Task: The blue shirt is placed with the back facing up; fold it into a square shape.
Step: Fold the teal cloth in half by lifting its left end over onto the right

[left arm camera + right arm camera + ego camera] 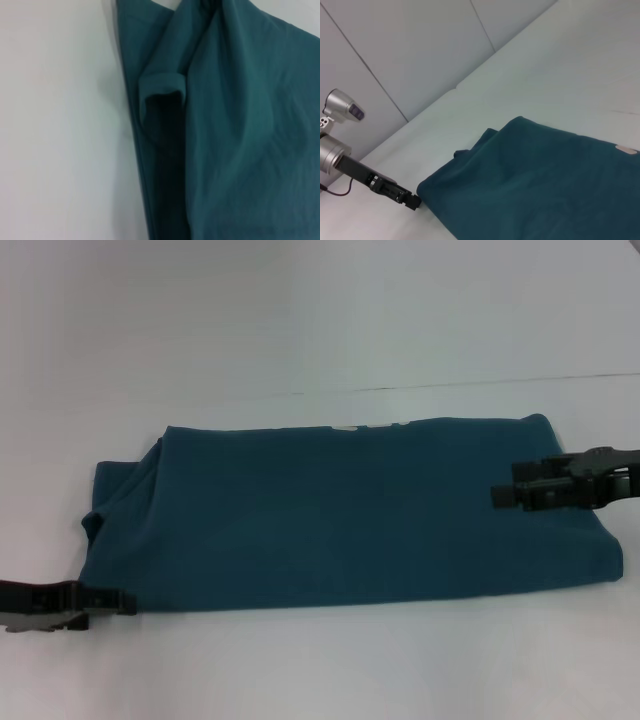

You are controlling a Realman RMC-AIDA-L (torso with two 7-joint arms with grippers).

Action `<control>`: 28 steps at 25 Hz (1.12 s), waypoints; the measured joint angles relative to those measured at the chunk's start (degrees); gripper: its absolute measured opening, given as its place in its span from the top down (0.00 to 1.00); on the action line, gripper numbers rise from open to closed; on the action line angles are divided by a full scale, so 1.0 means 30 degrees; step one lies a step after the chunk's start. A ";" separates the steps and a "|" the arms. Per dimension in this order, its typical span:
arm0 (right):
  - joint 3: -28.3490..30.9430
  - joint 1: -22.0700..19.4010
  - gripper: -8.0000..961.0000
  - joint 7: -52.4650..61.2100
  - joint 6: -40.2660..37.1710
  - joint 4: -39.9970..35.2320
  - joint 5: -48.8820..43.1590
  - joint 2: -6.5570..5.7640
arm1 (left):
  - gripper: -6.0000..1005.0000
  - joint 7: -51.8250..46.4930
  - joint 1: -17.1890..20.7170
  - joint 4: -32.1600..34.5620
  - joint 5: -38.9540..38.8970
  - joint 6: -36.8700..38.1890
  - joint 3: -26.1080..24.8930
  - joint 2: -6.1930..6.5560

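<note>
Here, your blue shirt (340, 515) lies folded into a long band across the white table (300, 320). Your left gripper (125, 600) sits at its seven o'clock corner; your right gripper (500, 496) hovers over the three o'clock end. Both grippers are open.

The white bench (300, 310) lies bare beyond and in front of the blue shirt (340, 520), so there is room to pass there. The left tool (120, 602) blocks the shirt's near left corner; the right tool (500, 495) hangs over its right end.
</note>
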 joint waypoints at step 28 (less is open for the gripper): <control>0.0009 -0.0201 0.05 0.0124 -0.0224 -0.0245 0.0474 0.0067 | 0.21 -0.0506 -0.0675 -0.0366 -0.0002 -0.0888 0.0819 0.0111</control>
